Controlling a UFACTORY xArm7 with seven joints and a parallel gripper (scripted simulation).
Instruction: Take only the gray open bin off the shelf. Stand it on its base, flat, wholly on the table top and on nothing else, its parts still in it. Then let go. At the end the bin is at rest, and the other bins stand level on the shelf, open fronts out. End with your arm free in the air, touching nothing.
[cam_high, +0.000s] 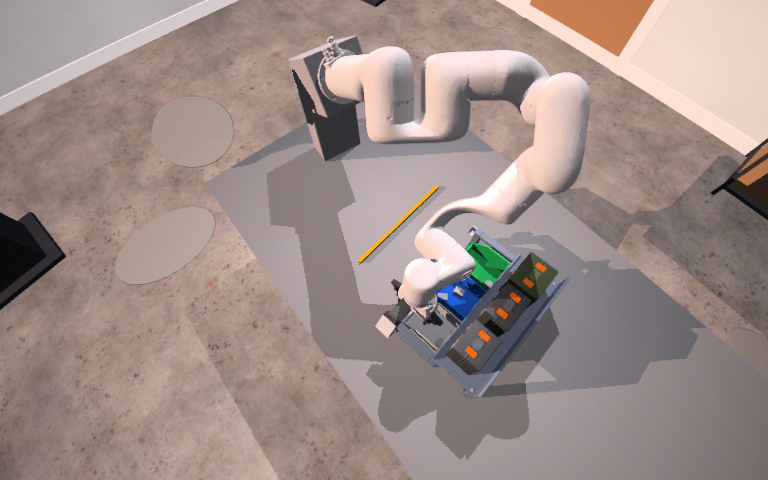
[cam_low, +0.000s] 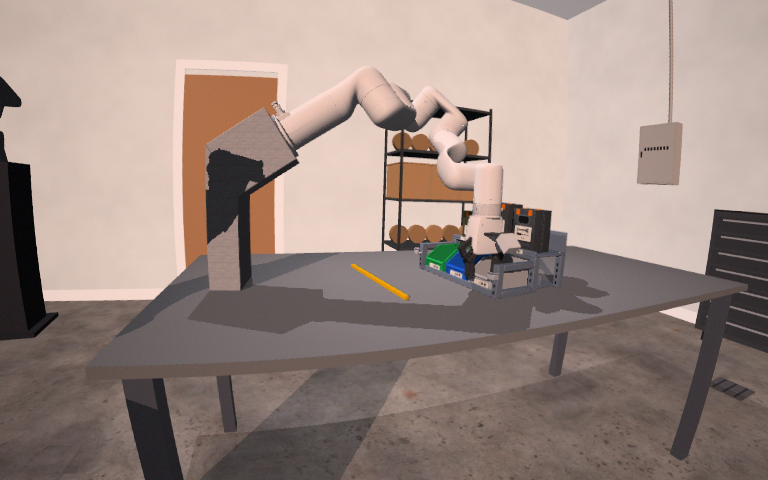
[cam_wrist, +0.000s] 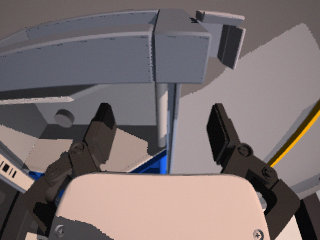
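Note:
The gray open bin sits at the near end of the shelf's lower tier, partly hidden by the arm. A round gray part shows inside it. My gripper is wide open and empty. In the wrist view one finger is over the bin's inside and the other beyond the shelf's front rail. The blue bin stands beside it, then the green bin, both on the shelf with open fronts out.
Dark cases with orange latches stand on the upper tier behind the bins. An olive case stands at that tier's far end. A yellow bar lies on the table top in front of the shelf.

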